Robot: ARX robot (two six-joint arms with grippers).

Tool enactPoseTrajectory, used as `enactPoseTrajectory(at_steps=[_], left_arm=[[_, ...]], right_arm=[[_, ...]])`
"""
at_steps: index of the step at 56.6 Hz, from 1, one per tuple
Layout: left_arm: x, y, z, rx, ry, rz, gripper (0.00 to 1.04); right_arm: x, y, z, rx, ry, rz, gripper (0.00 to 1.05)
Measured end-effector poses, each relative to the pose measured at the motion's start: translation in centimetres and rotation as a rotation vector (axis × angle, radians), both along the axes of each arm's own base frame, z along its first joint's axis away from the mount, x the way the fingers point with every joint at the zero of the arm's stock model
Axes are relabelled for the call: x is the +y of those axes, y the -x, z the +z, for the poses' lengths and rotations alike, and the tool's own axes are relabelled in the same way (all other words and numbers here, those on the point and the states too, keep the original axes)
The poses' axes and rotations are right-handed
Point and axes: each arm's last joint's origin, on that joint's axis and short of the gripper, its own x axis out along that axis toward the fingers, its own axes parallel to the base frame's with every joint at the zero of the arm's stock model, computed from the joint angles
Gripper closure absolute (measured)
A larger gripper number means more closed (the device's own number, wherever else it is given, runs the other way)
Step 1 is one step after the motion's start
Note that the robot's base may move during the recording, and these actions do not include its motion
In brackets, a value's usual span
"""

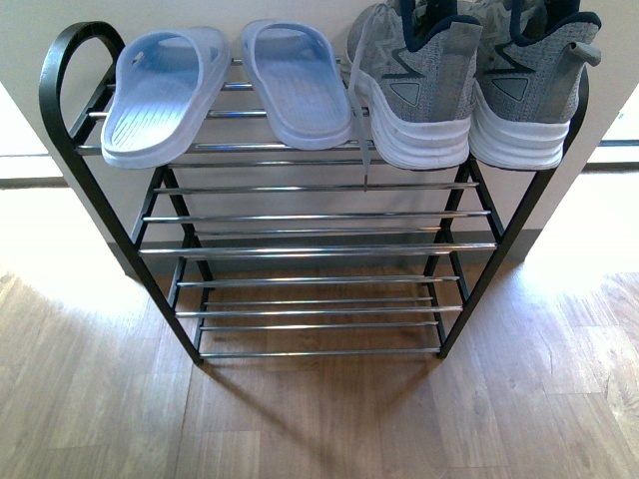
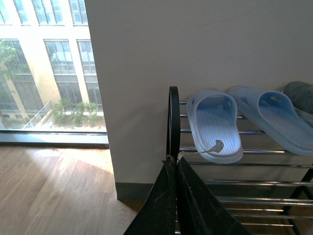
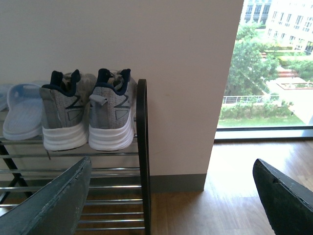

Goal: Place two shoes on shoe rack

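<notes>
In the front view, a floor of wood-look planks was seen, with a pale wall behind and bright daylight at both sides. The shoe rack, black-framed with rounded top corners and thin chrome rods, stood against the wall. On its top tier the pale blue slides were laid at the left, side by side, and the grey knit sneakers with thick white soles and navy collars were set at the right, heels toward the camera. A lace was seen hanging from the left sneaker below the top tier. The lower tiers were seen as bare rods. Neither hand was in this view.

In the left wrist view, the slides were seen on the top rods beside the rack's rounded end, with a large window and a building beyond it. The left hand was shown with its dark fingers close together, touching at the tip, gripping nothing.

In the right wrist view, the sneakers were seen just beside the rack's end, a slide next to them. A zigzag mark was visible on each sneaker's side; no writing could be read. The right hand was seen with its fingers wide apart, empty.
</notes>
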Motion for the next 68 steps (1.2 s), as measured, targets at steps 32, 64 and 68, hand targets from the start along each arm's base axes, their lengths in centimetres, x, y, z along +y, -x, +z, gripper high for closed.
enactPoseTrajectory(at_steps=[32,64,68], left_arm=[[0.0,1.5,0.1,-0.008,0.000,0.000,1.03],[0.0,2.9,-0.3,0.011,0.000,0.001,1.03],[0.0,2.9,-0.3,0.010,0.001,0.001,0.95]], right_arm=[[0.0,0.0,0.0,0.000,0.000,0.000,0.09],[0.0,0.0,0.0,0.000,0.000,0.000,0.09],[0.0,0.0,0.0,0.000,0.000,0.000,0.09]])
